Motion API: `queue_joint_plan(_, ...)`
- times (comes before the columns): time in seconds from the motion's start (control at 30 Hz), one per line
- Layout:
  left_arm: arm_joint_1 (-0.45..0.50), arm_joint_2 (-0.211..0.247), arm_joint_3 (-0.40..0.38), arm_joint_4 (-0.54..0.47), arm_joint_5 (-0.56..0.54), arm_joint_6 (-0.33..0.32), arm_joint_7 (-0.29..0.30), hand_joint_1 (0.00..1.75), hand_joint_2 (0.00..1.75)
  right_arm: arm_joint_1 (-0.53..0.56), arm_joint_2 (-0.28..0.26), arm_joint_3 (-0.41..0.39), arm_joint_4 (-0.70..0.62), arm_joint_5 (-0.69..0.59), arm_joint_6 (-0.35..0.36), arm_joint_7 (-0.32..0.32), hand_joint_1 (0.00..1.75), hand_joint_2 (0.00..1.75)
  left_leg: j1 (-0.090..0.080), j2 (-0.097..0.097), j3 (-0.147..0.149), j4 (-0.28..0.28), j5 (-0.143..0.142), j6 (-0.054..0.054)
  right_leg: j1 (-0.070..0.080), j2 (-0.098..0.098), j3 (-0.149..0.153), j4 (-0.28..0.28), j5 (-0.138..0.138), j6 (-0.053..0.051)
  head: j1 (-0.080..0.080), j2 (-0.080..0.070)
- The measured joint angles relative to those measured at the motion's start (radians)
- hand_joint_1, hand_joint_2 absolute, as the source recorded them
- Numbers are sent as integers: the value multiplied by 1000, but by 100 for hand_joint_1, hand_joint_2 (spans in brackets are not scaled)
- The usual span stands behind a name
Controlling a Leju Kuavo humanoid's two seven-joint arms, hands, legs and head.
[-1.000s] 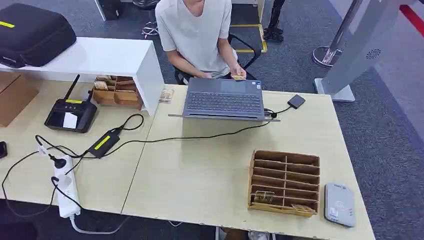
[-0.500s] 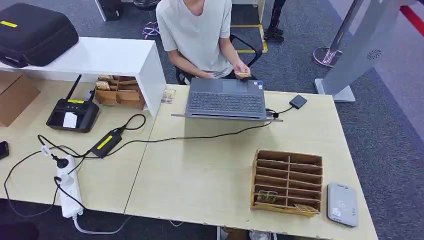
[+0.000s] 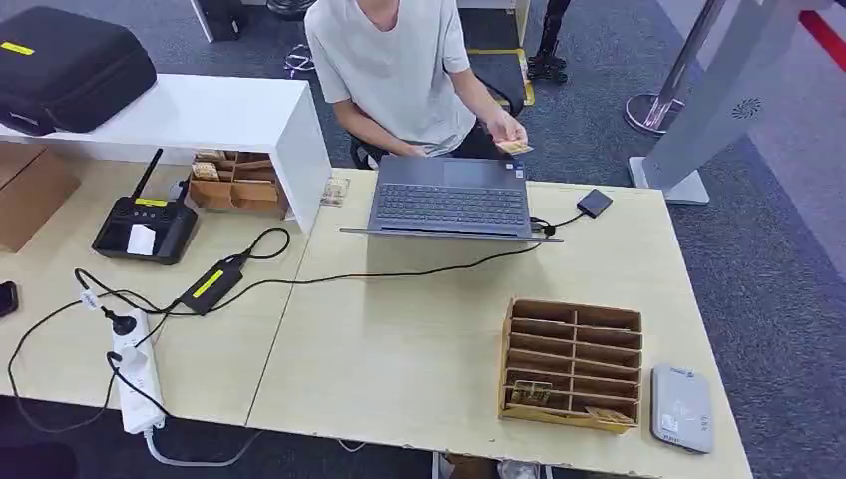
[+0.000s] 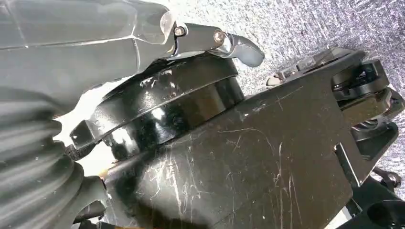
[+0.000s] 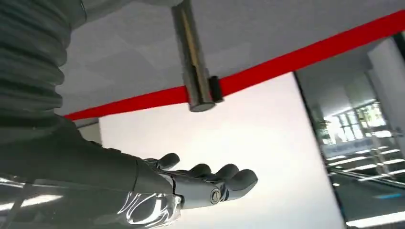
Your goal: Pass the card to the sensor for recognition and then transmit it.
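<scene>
A person seated behind the laptop [image 3: 447,196] holds a small tan card [image 3: 515,147] out past the laptop's right corner. The grey card sensor [image 3: 680,407] lies flat at the table's near right corner. Beside it stands a wooden slotted card holder [image 3: 571,363] with cards [image 3: 529,392] in its nearest slots. My left hand [image 4: 143,33] hangs by my body with a finger stretched out and nothing in it. My right hand [image 5: 191,186] is held out with its fingers loosely extended, and it holds nothing.
A black power cable [image 3: 399,273] runs across the table from the laptop to a power strip [image 3: 135,369]. A black terminal [image 3: 145,229], a white shelf [image 3: 200,115] with a black case [image 3: 70,65] and a second wooden holder [image 3: 234,182] are at the left.
The person's hand has carried the card to the right, past the laptop's corner. The head view shifted a little.
</scene>
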Motion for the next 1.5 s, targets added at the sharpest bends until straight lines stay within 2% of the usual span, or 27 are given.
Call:
queue_joint_plan(0.17, 0, 0, 0, 0, -4, 0, 0, 0, 175, 20, 16, 52, -49, -12, -2, -2, 0, 175, 0, -2, -1, 0, 0, 0, 0, -1, 0, 0, 0, 0, 0, 0)
queue_joint_plan(0.3, 0, 0, 0, 0, -9, 0, 0, 0, 175, 59, 42, 101, -126, -27, -2, -31, 0, 175, 0, -2, -1, 0, 0, 0, 0, -1, 0, 0, 0, 0, 0, 0)
queue_joint_plan(0.5, 0, -2, 0, 0, -13, 0, 0, 0, 175, 163, 155, 221, -385, -36, -2, -32, 0, 175, 1, -3, -1, 0, 0, 0, 0, -2, 0, 1, -2, -2, 0, 0)
queue_joint_plan(0.63, -1, -2, 0, 0, -18, 0, 0, 0, 175, 247, 223, 322, -574, -25, -35, -34, 0, 175, 1, -3, -1, -1, 0, -1, 1, -3, 0, 1, -2, -3, 0, 0)
queue_joint_plan(0.73, -1, -1, 0, 0, -27, -1, 0, 0, 175, 307, 255, 394, -688, -8, -60, -28, 0, 175, 2, -4, -1, -1, 0, -1, 1, -3, 0, 1, -3, -3, 0, 0)
queue_joint_plan(0.8, -2, -1, 0, 0, -36, -4, 1, 0, 175, 348, 268, 455, -753, 16, -89, 0, 0, 175, 2, -4, -1, -1, 0, -1, 1, -3, 0, 1, -3, -3, 0, 0)
queue_joint_plan(0.93, -2, -1, 0, 0, -43, -6, 1, 0, 175, 392, 282, 554, -829, 39, -110, 31, 0, 175, 1, -4, -1, -1, 0, -1, 1, -3, 0, 1, -3, -3, 0, 0)
queue_joint_plan(1.17, -2, 0, 0, 0, -52, -8, 1, 0, 175, 421, 287, 622, -876, 50, -136, 54, 0, 175, 1, -3, -1, -1, 0, -1, 1, -3, 0, 1, -2, -3, 0, 0)
queue_joint_plan(1.27, -4, 0, 0, 0, -63, -9, 1, 0, 175, 433, 280, 708, -891, 102, -180, 143, 0, 175, 1, -3, -1, -1, 0, -1, 1, -3, 0, 1, -2, -3, 0, 0)
queue_joint_plan(1.37, -4, 0, 0, 0, -69, -9, 1, 0, 175, 436, 269, 756, -894, 122, -195, 179, 0, 175, 2, -4, -1, -1, 1, -1, 1, -4, 0, 1, -3, -3, 0, 0)
queue_joint_plan(1.43, -4, 0, 0, 0, -78, -8, 0, 0, 175, 435, 244, 816, -894, 152, -213, 231, 0, 175, 2, -3, -1, -1, 1, -1, 1, -3, 0, 1, -2, -3, 0, 0)
queue_joint_plan(1.5, -5, 0, 0, 0, -83, -8, 0, 0, 175, 434, 228, 874, -894, 167, -222, 254, 0, 175, 2, -3, 0, -1, 1, -1, 1, -2, 0, 1, -2, -3, 0, 0)
